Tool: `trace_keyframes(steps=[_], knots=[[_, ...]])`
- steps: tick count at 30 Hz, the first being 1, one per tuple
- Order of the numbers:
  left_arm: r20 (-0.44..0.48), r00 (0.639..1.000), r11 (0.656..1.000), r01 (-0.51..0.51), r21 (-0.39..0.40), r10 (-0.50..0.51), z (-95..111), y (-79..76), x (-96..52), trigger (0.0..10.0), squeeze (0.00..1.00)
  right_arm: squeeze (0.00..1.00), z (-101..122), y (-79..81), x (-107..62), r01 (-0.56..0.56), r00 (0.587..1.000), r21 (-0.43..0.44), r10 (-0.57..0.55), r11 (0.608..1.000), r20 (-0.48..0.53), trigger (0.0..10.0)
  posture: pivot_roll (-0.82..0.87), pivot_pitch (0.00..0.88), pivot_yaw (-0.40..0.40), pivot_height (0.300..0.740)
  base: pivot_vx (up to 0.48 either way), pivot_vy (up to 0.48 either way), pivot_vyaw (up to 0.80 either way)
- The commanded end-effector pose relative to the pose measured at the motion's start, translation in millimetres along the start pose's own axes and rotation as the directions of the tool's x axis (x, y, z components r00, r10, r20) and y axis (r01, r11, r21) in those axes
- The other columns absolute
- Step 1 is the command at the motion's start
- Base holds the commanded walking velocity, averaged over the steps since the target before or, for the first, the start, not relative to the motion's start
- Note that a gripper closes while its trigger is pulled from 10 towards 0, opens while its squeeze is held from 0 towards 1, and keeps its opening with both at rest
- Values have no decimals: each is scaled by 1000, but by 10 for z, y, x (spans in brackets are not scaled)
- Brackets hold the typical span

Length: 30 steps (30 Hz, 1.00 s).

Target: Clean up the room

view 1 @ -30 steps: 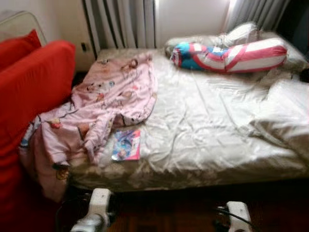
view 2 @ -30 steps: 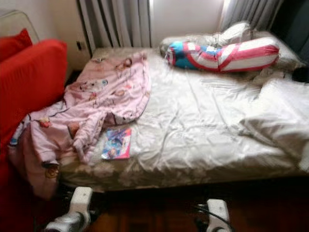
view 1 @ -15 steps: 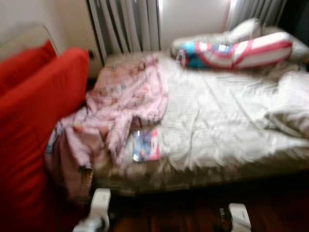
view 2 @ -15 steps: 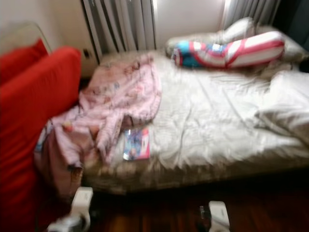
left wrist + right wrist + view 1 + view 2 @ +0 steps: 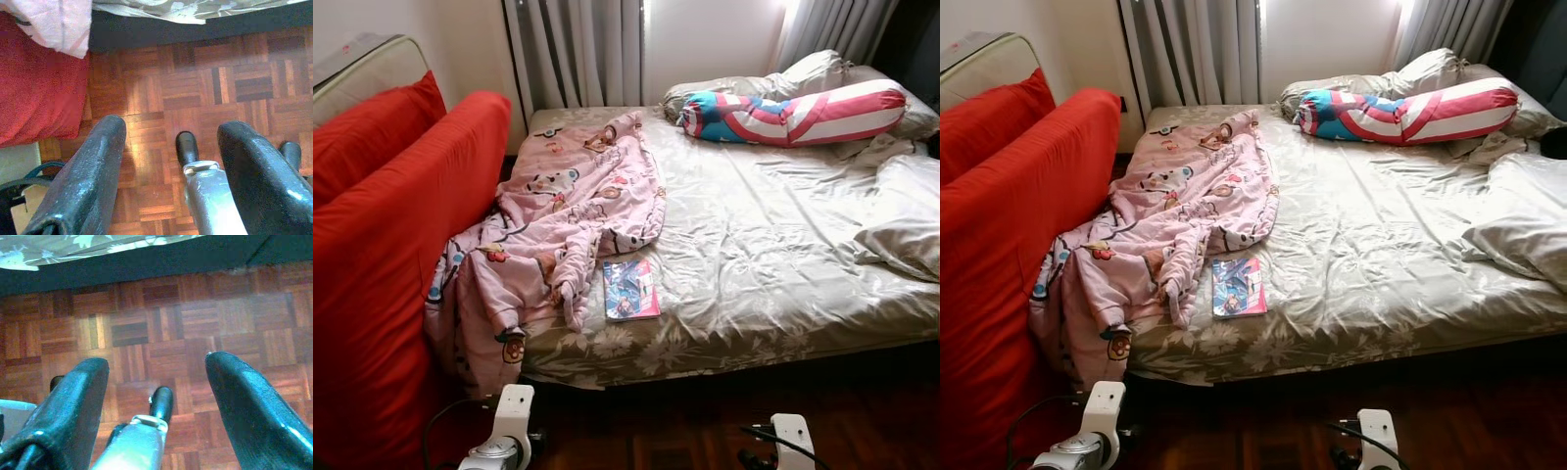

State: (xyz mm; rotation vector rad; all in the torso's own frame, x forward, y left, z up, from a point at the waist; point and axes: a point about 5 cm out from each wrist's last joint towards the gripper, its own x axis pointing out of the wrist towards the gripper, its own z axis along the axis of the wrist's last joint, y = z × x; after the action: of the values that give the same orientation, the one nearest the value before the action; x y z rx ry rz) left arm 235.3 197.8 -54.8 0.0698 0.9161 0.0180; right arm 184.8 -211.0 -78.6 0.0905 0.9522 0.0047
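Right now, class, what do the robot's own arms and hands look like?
Each hand has two thick, glossy black fingers with rounded tips. Between them sits a silver metal part. In the head views, white and silver wrist pieces carry thin black cables.

A lived-in bedroom in a home

A bed [image 5: 773, 245] in a floral sheet is taking up most of the room, with pillows [image 5: 803, 73] and a striped bolster [image 5: 793, 113] lying at its head. A pink cartoon-print blanket [image 5: 558, 215] is spilling off the edge beside a children's book [image 5: 629, 289]. Grey curtains [image 5: 578, 49] are hanging behind, red cushions [image 5: 391, 245] are leaning alongside, and parquet flooring [image 5: 195, 88] is running underneath.
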Motion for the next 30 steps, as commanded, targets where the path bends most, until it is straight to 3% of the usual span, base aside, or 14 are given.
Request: trace_keyframes(steps=[1,5,13,21,30], knots=[[-4,1000,1000,9,-1,-9,-3,-17,1,10000,0,0,7,-41,-8,12,1000,3,-12,1000,0,10000,30,13,-9,740,0,0,0],[-3,1000,1000,16,-7,-16,-4,-22,1,10000,0,0,15,-43,-8,11,1000,-19,-11,1000,2,10000,30,13,-9,740,0,0,103],[1,1000,999,28,-16,-28,-3,-31,1,10000,0,0,16,-40,-8,7,1000,-14,-7,1000,4,10000,30,15,-10,740,0,0,756],[-1,1000,999,31,-16,-31,-5,-33,1,10000,0,0,17,-40,-8,6,1000,-14,-6,1000,6,10000,29,15,-9,740,0,0,0],[1,999,999,37,-21,-37,-5,-36,1,10000,0,0,25,-39,-8,2,1000,-27,-1,1000,12,10000,28,14,-10,740,0,0,800]])
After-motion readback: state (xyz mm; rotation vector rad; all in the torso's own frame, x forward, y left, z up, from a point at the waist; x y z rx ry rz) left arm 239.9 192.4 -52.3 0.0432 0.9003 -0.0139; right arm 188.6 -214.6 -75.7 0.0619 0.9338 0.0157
